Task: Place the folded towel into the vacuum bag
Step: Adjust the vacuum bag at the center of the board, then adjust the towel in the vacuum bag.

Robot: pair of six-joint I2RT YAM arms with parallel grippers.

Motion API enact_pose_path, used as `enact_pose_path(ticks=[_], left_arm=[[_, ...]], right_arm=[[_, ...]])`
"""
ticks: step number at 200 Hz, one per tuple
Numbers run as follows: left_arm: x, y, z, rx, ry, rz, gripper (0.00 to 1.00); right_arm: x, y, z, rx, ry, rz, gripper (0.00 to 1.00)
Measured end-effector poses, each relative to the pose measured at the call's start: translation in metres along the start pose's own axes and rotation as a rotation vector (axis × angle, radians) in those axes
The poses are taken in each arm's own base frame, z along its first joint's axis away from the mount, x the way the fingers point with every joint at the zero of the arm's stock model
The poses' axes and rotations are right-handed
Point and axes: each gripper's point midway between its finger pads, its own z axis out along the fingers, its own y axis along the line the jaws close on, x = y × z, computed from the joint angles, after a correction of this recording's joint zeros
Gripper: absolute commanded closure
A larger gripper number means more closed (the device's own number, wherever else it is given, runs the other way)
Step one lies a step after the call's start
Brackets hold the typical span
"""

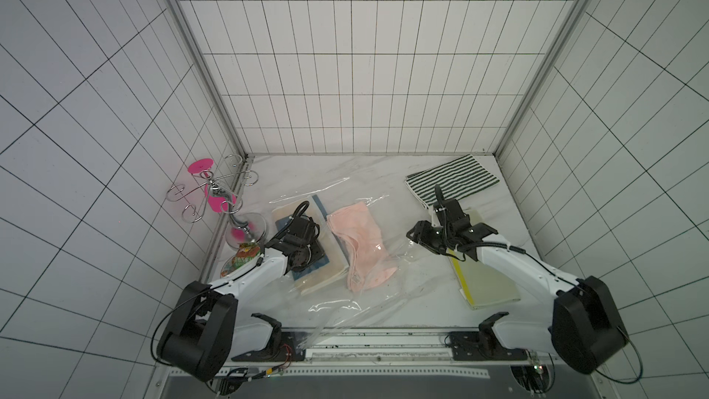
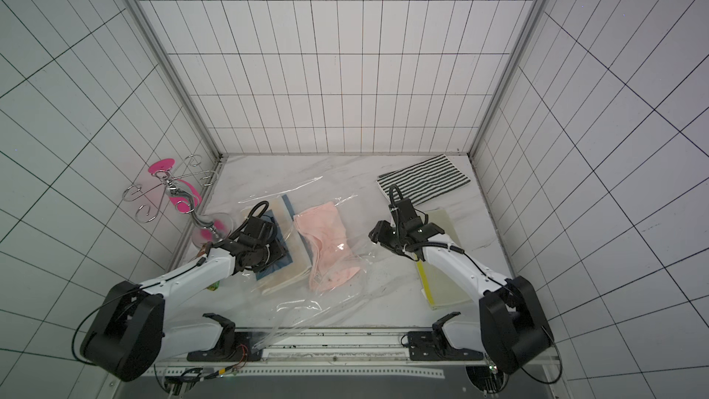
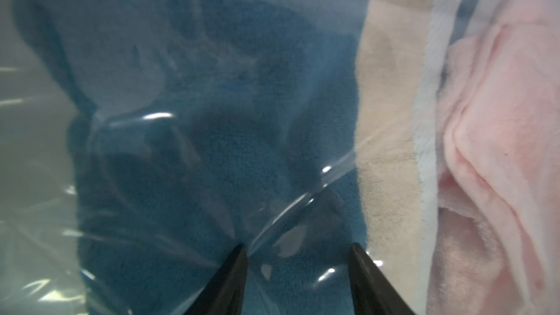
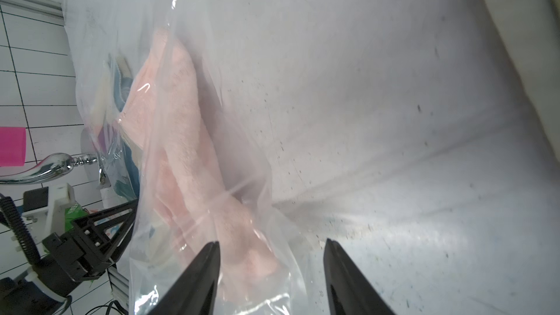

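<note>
The vacuum bag (image 1: 356,303) (image 2: 326,301) lies spread over the middle of the table, clear and crinkled. Under its plastic lies a pink folded towel (image 1: 360,247) (image 2: 330,249) (image 3: 500,146) (image 4: 181,146), beside a stack with a blue towel (image 3: 212,146) on a beige one (image 1: 326,278). My left gripper (image 1: 312,253) (image 2: 278,253) (image 3: 297,246) is open, tips down on the plastic over the blue towel. To the right of the pink towel my right gripper (image 1: 420,241) (image 2: 380,237) (image 4: 271,241) stands open at the bag's loose edge, gripping nothing.
A black-and-white striped towel (image 1: 452,180) lies at the back right. A pale green towel with a yellow edge (image 1: 487,282) sits under the right arm. A chrome stand with pink cups (image 1: 226,201) and a colourful packet (image 1: 239,262) crowd the left wall.
</note>
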Motion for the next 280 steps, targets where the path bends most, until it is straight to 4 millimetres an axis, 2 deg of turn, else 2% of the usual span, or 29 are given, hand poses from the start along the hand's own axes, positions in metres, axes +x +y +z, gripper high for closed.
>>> enact_pose_path(ticks=[29, 45, 63, 81, 95, 111, 129, 149, 164, 180, 192, 211, 226, 239, 251, 280], left_arm=[[-0.012, 0.002, 0.002, 0.019, -0.031, -0.063, 0.44], [-0.018, 0.003, 0.002, 0.018, -0.044, -0.082, 0.44], [-0.025, 0.0, 0.005, 0.007, -0.05, -0.083, 0.44], [-0.038, -0.01, 0.013, -0.013, -0.057, -0.073, 0.45], [-0.053, -0.021, 0.022, -0.023, -0.073, -0.063, 0.45], [-0.07, -0.034, 0.032, -0.024, -0.098, -0.056, 0.45], [-0.083, -0.045, 0.037, -0.019, -0.123, -0.041, 0.45], [-0.091, -0.055, 0.032, -0.016, -0.135, -0.003, 0.45], [-0.089, -0.06, 0.017, -0.029, -0.15, 0.058, 0.45], [-0.077, -0.078, -0.015, -0.021, -0.173, 0.188, 0.44], [-0.06, -0.104, -0.05, 0.04, -0.199, 0.317, 0.44], [-0.022, -0.139, -0.104, 0.176, -0.233, 0.519, 0.38], [0.014, -0.149, -0.13, 0.233, -0.235, 0.661, 0.33], [0.047, -0.151, -0.135, 0.253, -0.207, 0.781, 0.26], [0.074, -0.146, -0.129, 0.236, -0.163, 0.887, 0.23], [0.11, -0.122, -0.101, 0.13, -0.068, 1.061, 0.23]], right_arm=[[-0.028, 0.008, 0.027, 0.028, 0.073, -0.084, 0.42], [-0.038, 0.015, 0.05, 0.017, 0.136, -0.111, 0.47], [-0.045, 0.023, 0.077, -0.015, 0.193, -0.123, 0.6], [-0.045, 0.021, 0.095, -0.036, 0.225, -0.11, 0.8], [-0.048, 0.018, 0.098, -0.044, 0.224, -0.087, 0.93], [-0.061, 0.014, 0.094, -0.069, 0.174, -0.047, 0.98], [-0.072, 0.0, 0.082, -0.078, 0.119, -0.002, 0.94], [-0.077, -0.005, 0.078, -0.078, 0.104, 0.012, 0.68], [-0.077, -0.012, 0.076, -0.045, 0.101, 0.01, 0.58], [-0.072, -0.02, 0.071, 0.034, 0.095, -0.028, 0.55], [-0.066, -0.018, 0.058, 0.092, 0.064, -0.079, 0.55], [-0.043, 0.008, 0.024, 0.12, -0.004, -0.203, 0.55], [-0.019, 0.031, -0.002, 0.103, -0.049, -0.297, 0.56], [0.004, 0.041, -0.016, 0.081, -0.056, -0.345, 0.57], [0.02, 0.037, -0.022, 0.083, -0.051, -0.352, 0.58], [0.057, 0.014, -0.029, 0.131, -0.017, -0.353, 0.6]])
